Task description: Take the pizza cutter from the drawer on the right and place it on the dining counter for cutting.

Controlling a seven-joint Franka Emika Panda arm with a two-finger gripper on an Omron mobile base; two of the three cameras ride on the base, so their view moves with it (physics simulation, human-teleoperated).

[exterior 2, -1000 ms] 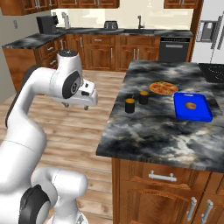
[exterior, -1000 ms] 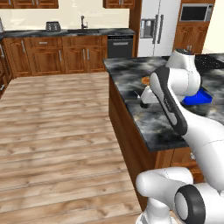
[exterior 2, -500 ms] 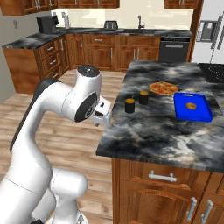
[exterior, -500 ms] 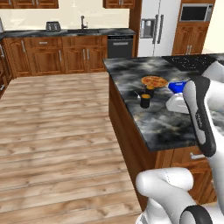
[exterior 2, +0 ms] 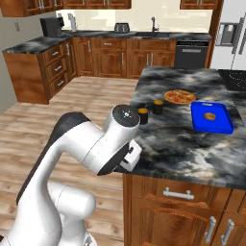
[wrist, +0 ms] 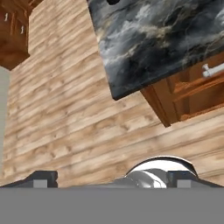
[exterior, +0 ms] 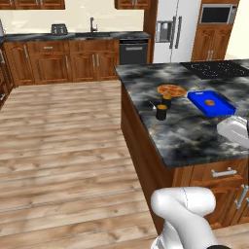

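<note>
My arm has swung right across the dining counter [exterior 2: 182, 144] toward the closed drawer [exterior 2: 178, 193]. My gripper [wrist: 113, 178] is wide open, empty. The pizza cutter presumably lies inside.

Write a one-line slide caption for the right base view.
White arm bends low beside the dining counter, where a pizza, two shakers and a blue tray sit.

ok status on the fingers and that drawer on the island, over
Fingers open, empty, above the wood floor. Reddish-brown wooden drawer with silver bar handle shut, pizza cutter unseen. Nothing blocking the dark marbled dining counter front.
</note>
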